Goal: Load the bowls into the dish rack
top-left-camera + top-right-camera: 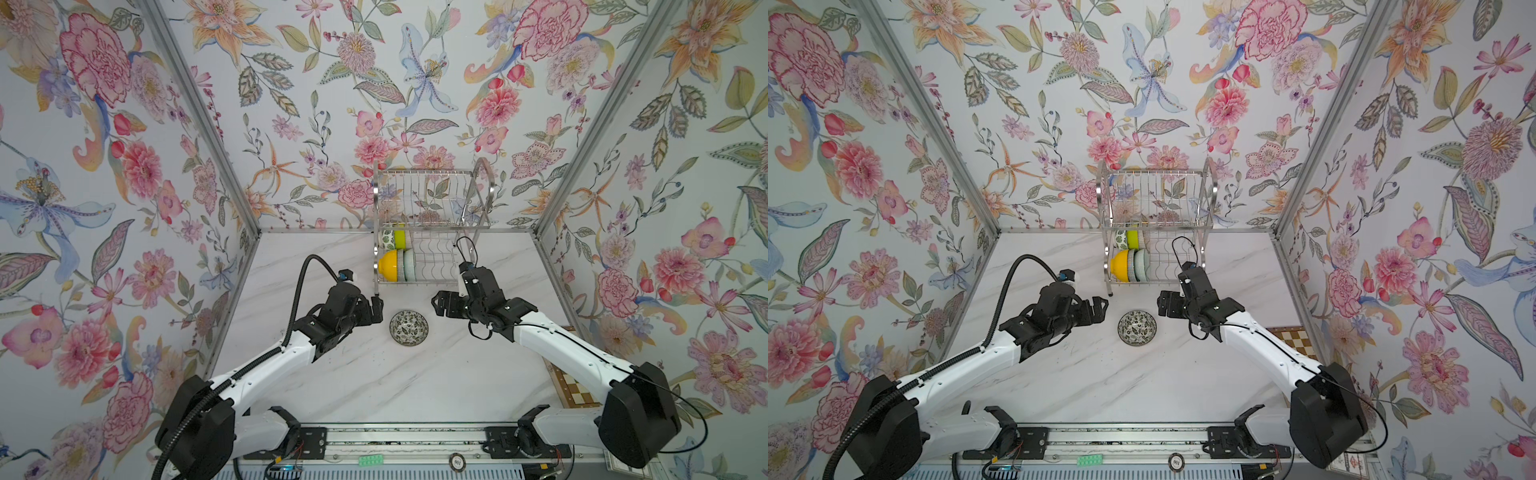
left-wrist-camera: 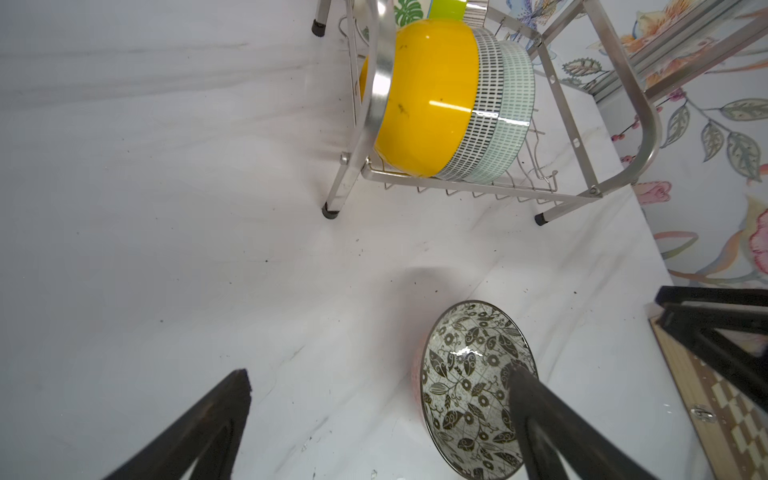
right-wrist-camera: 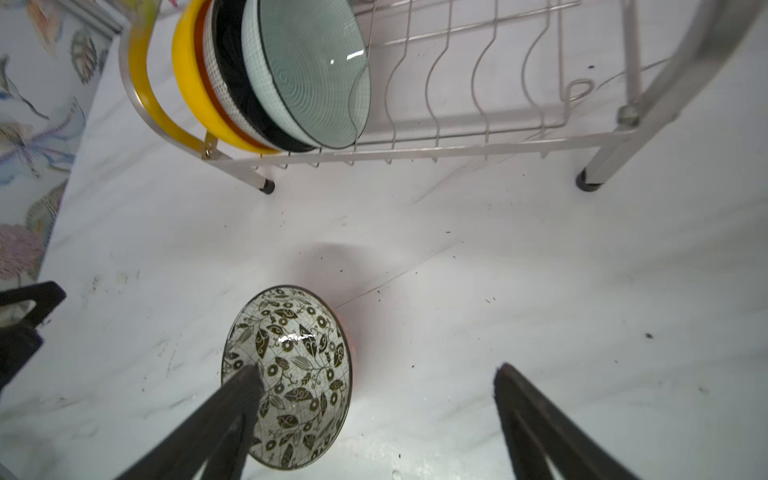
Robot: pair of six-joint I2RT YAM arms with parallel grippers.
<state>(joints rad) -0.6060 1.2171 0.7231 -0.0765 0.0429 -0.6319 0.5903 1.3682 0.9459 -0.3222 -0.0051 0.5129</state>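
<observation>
Top views: the two-tier silver wire dish rack (image 1: 419, 282) stands just right of centre, against the far wall, on the white marbled tabletop (image 1: 374, 382). At the left end of its lower tier an orange-yellow bowl (image 1: 387, 264) stands on edge. Just above it in frame are a green-leaf white bowl (image 1: 387, 239) and a lime green bowl (image 1: 400, 239). The dark flower-patterned round bowl (image 1: 409, 327) sits upright on the tabletop below the rack, at centre frame, outside it. The left gripper (image 1: 374, 311) is just left of this bowl and the right gripper (image 1: 436, 305) just upper right of it, both apart from it. A wooden chessboard (image 1: 575, 390) lies at the right edge. Left wrist view: fingers (image 2: 232, 399) are spread wide and hold nothing. One crosses in front of the flower bowl's inside, contact not discernible. Beyond, the yellow bowl touches a black-white speckled bowl (image 2: 484, 95), then a pale celadon bowl (image 2: 515, 95). Right wrist view: fingers (image 3: 523, 407) are likewise released. The flower bowl's rim lies between them, ungripped.
</observation>
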